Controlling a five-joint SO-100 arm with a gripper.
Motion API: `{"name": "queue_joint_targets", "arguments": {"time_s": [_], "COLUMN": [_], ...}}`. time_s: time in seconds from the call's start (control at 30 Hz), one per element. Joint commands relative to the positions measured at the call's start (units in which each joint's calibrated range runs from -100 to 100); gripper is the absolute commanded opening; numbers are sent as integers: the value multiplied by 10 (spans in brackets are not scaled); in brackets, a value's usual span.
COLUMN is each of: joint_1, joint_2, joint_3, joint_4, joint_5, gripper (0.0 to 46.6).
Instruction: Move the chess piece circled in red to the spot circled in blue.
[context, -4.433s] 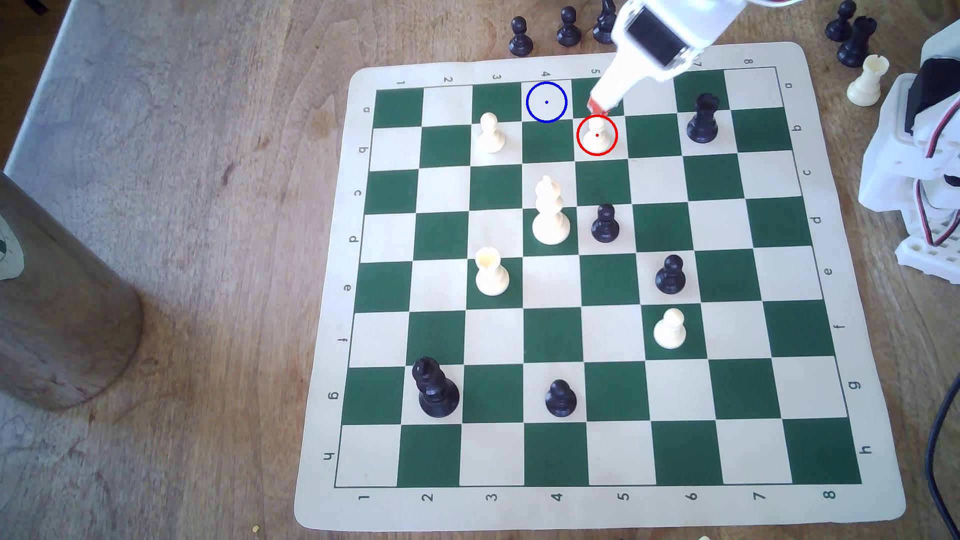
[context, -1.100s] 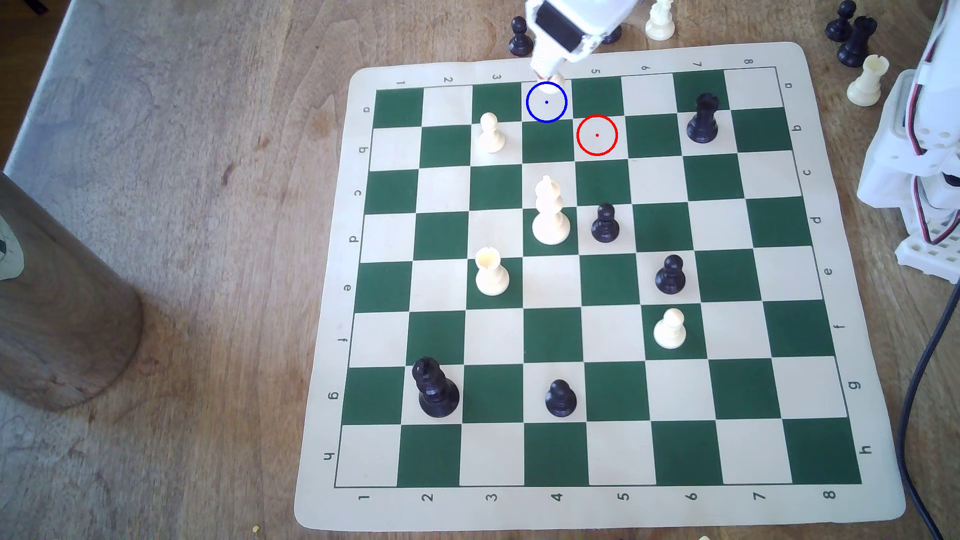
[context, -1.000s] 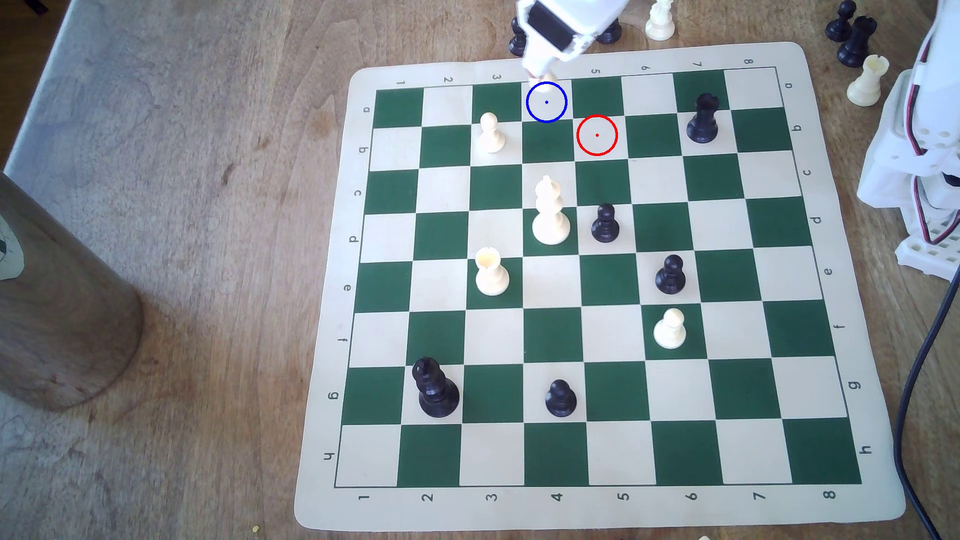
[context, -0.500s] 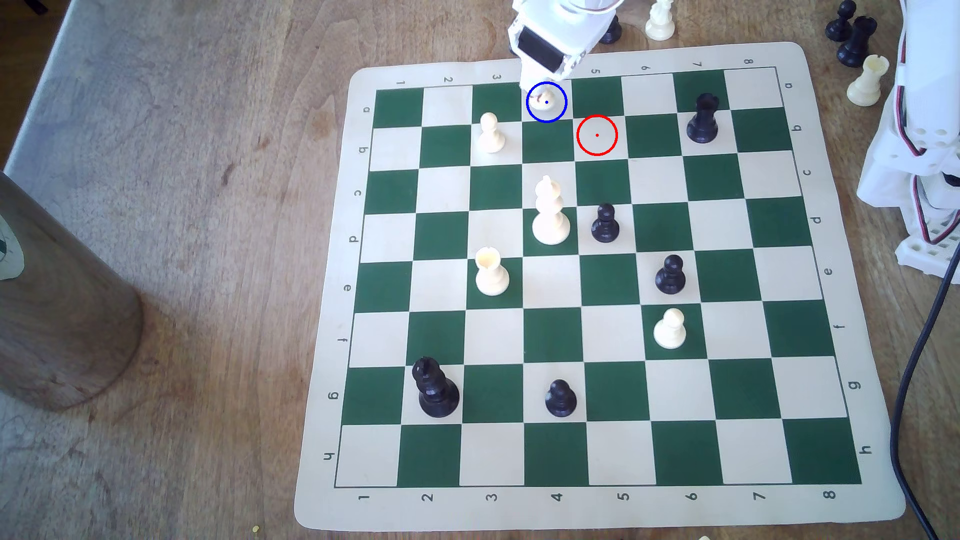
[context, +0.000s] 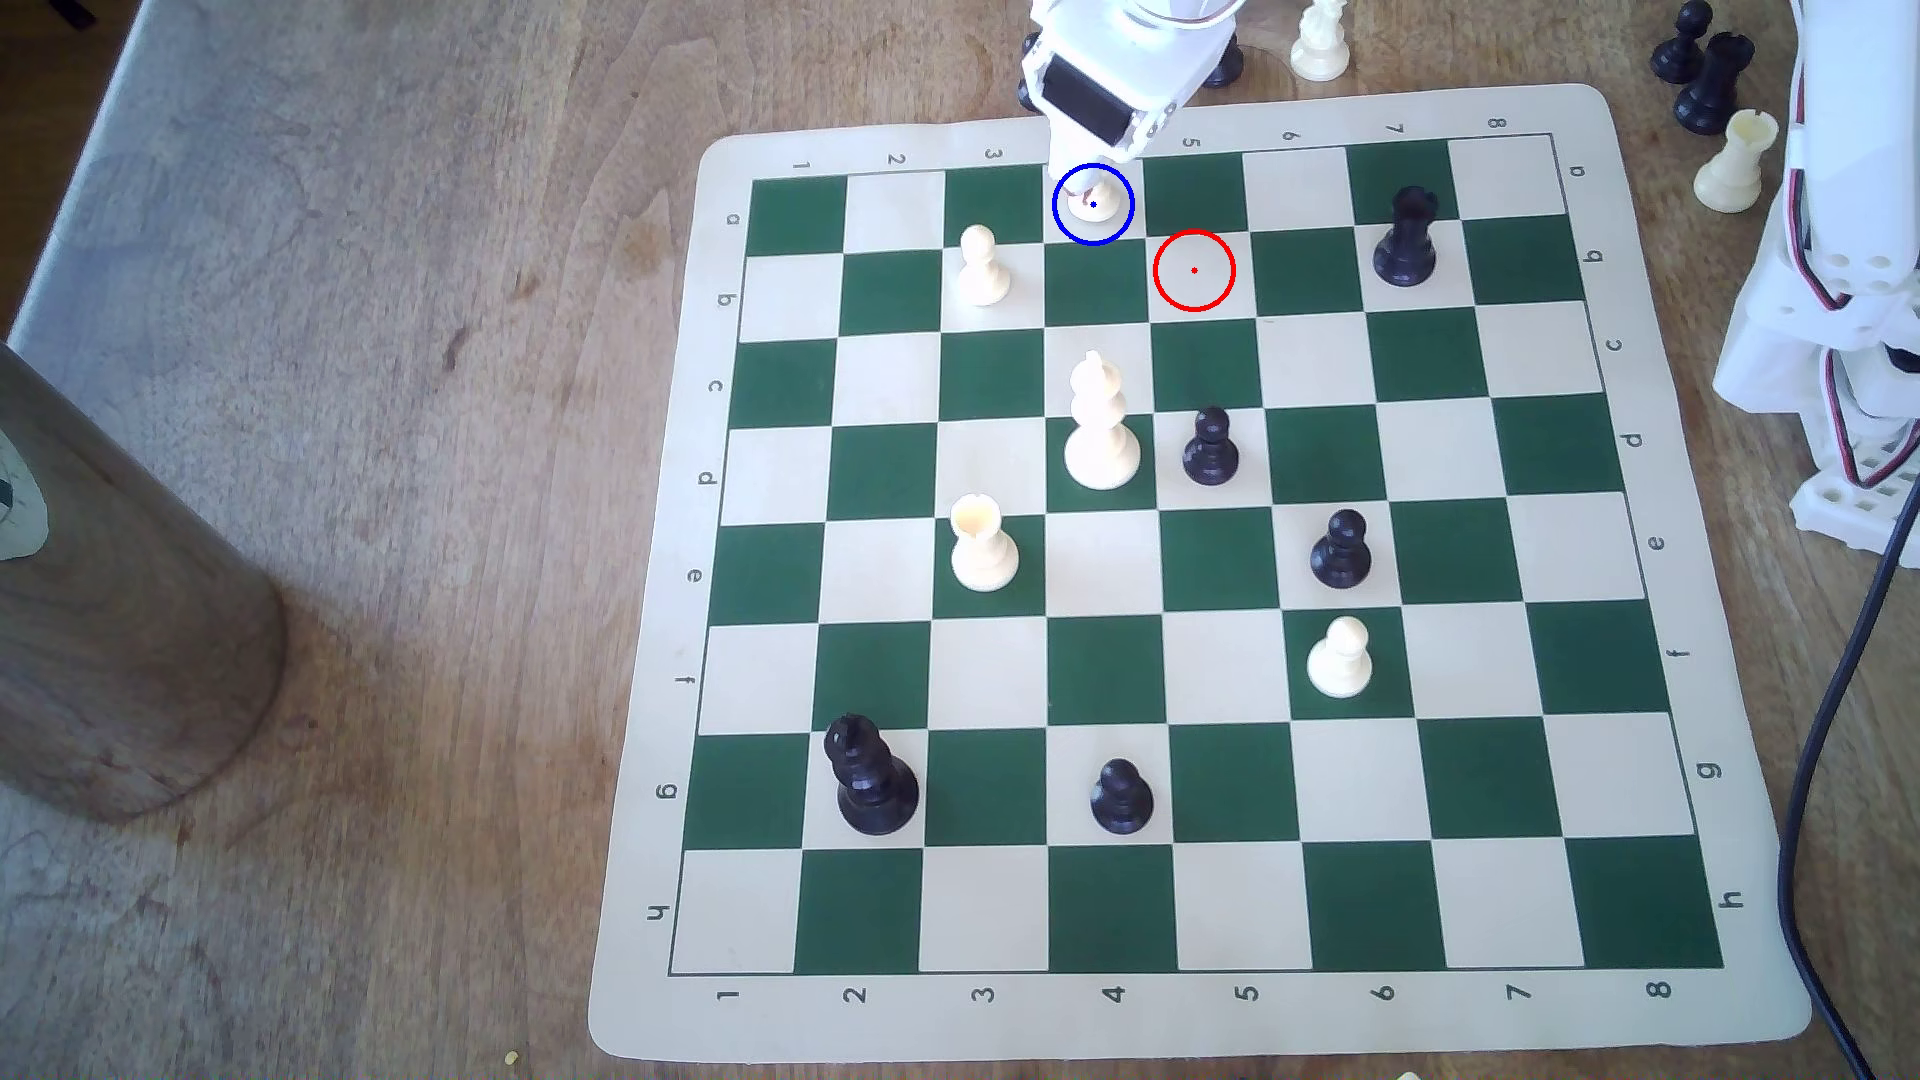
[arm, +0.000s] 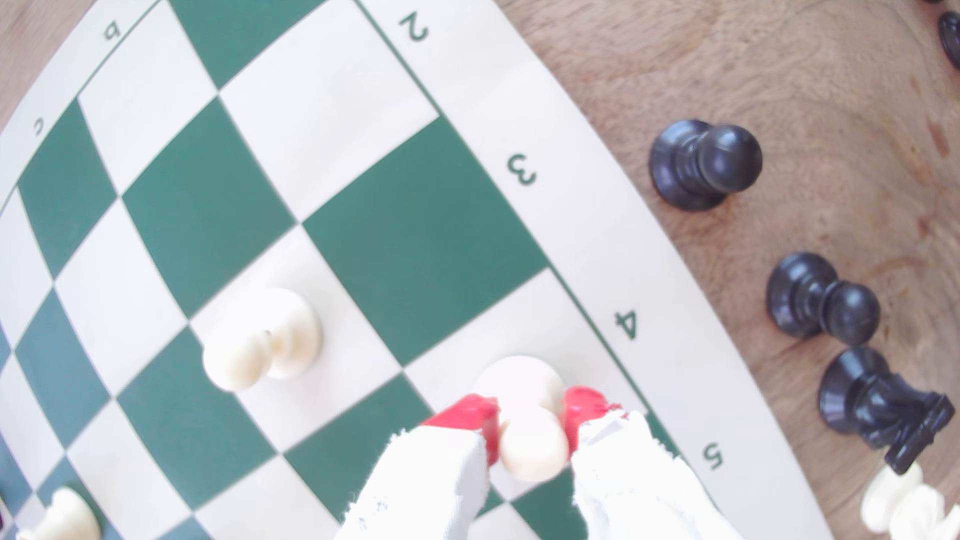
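1. Chessboard mat (context: 644, 727), green and cream, fills the middle and right of the exterior view and lies flat on the wooden surface (context: 364, 312).
2. Toward the lower part of that frame stand a black king (context: 871, 779), a black pawn (context: 1120, 798) and a white pawn (context: 1340, 657).
3. Mid-frame stand a white rook (context: 982, 545) and the tall white bishop (context: 1099, 426), with another black pawn just beside the bishop on the exterior view's right.
4. Higher up, the red-ringed square (context: 1194, 270) is bare, a second white pawn (context: 981, 268) stands to its left, and a black rook (context: 1406, 237) to its right.
5. At the upper centre, the chess piece circled in red (context: 1103, 199) stands upright on the spot circled in blue (context: 1093, 235), its base resting on the cream square.
6. The gripper (arm: 531, 420) reaches down from the top edge; in the wrist view its red-tipped jaws sit on either side of the pawn's (arm: 522, 410) neck, seemingly touching it, though blur makes the contact hard to confirm.
7. Beyond the mat's far edge, spare black pieces (arm: 701, 163) stand on the surface.
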Motion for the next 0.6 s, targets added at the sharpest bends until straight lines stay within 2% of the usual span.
{"name": "queue_joint_targets", "arguments": {"time_s": [0.0,0.03,0.1,0.13,0.17,0.57], "joint_1": [-2,-5,-6,-7,-7,7], "joint_2": [-18,-15,-12,-11,-10,-38], "joint_3": [-56,-56,-56,-56,-56,-49], "joint_4": [-7,-8,-8,-8,-8,27], "joint_5": [1,1,0,1,2,13], "gripper": [3,10,102,122,178,213]}}
